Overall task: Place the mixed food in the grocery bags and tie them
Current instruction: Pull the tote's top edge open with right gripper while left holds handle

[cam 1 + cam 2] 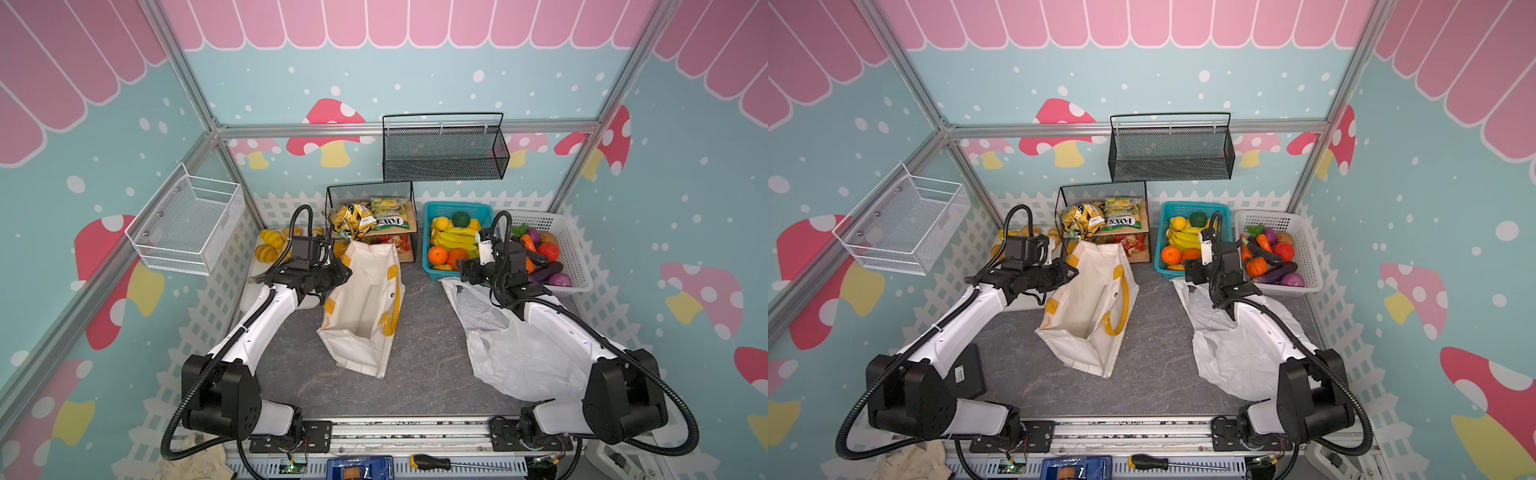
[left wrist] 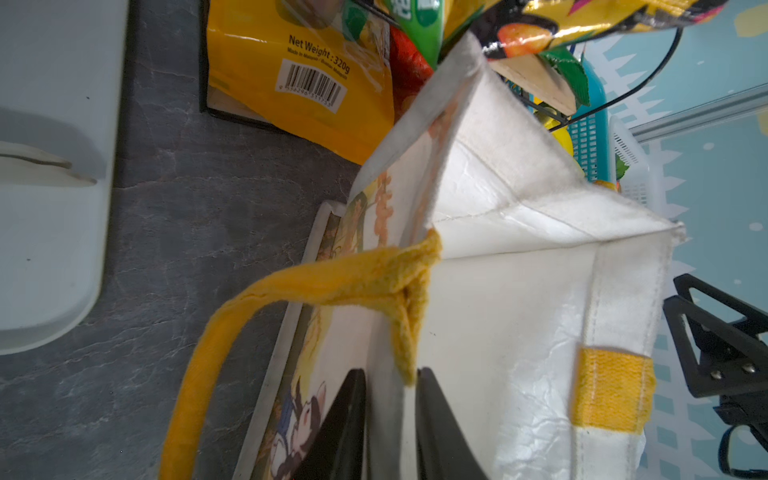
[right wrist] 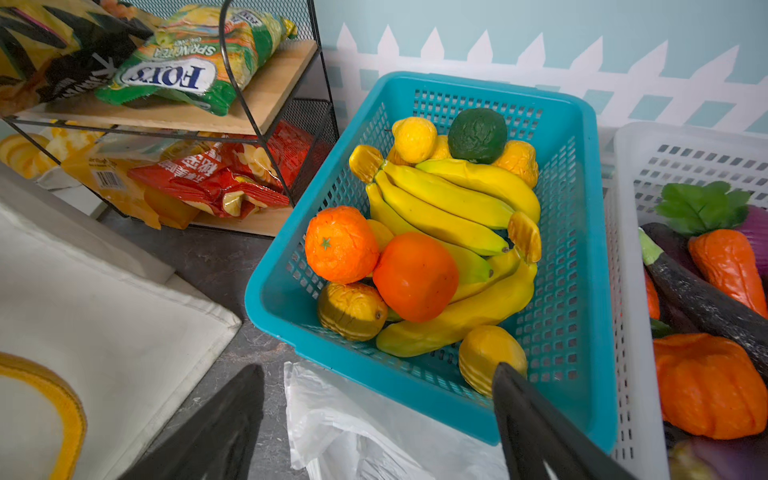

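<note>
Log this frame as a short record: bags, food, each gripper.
tote: mouth open, no food seen inside
plastic bag: lying crumpled on the table
snack packets: on the wire rack's top shelf
toy vegetables: in the white basket
left gripper: jaws astride the tote's wall; grip unclear
right gripper: open, empty, above the plastic bag's edge

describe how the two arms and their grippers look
The left arm and right arm have smooth white links between bulky black joint housings. Black ribbed cable hoses loop alongside them. The left gripper and right gripper have flat, tapering matte black fingers.
</note>
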Controlling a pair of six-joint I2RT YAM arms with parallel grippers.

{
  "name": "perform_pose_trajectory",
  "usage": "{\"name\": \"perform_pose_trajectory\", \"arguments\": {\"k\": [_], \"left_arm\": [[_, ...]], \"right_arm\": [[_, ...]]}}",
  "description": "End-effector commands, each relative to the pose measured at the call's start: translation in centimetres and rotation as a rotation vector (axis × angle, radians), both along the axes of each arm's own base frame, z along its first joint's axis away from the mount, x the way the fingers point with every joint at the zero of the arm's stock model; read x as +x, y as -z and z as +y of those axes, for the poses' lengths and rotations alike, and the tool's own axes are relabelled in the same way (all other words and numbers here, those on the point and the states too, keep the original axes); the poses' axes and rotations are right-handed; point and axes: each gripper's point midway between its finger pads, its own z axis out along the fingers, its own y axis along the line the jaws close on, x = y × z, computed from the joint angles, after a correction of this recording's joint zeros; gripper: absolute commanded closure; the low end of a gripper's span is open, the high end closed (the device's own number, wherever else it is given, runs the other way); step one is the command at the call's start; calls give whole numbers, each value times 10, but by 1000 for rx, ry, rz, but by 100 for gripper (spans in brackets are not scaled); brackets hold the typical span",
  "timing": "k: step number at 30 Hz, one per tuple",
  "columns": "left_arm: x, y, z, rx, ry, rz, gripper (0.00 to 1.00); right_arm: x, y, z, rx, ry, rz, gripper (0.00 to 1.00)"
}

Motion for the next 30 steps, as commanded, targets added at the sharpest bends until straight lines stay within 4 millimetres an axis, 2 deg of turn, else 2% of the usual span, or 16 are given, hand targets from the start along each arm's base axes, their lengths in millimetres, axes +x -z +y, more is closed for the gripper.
{"name": "perform_pose_trajectory", "arguments": {"k": [1, 3, 5, 7, 9, 11, 14, 16, 19, 23, 25, 28, 30], "left_arm": [[-4, -9, 8, 7, 36, 3, 67], [-5, -10, 12, 36, 42, -1, 65], [-5, -12, 11, 34, 49, -8, 67], [-4, -15, 8, 20, 61, -13, 72], [-3, -14, 8, 19, 64, -12, 79], [-5, -13, 7, 14, 67, -11, 88], [-10, -14, 3, -9, 74, -13, 96], [-14, -16, -10, -34, 110, -17, 98], [-20, -17, -26, -32, 147, -24, 98], [-17, -20, -26, -30, 126, -43, 97], [-16, -21, -26, -39, 120, -48, 97], [-16, -24, -29, -50, 125, -59, 98], [-17, -25, -31, -54, 128, -65, 97]], "right_arm": [[-13, 14, -4, -52, -7, 76, 13], [-21, 27, -11, -80, 15, 116, 14], [-23, 31, -23, -124, 67, 126, 14], [-21, 26, -31, -144, 105, 110, 14], [-15, 12, -24, -106, 87, 75, 14], [-7, -6, 4, 14, -20, 24, 15], [-5, -34, 53, 191, -223, -48, 19], [-7, -42, 72, 217, -285, -76, 20], [-14, -43, 100, 232, -370, -54, 20], [-35, -48, 153, 254, -466, -2, 18], [-44, -47, 173, 299, -477, 36, 17], [-47, -31, 197, 302, -446, 106, 18], [-47, -16, 206, 273, -414, 149, 23]]}}
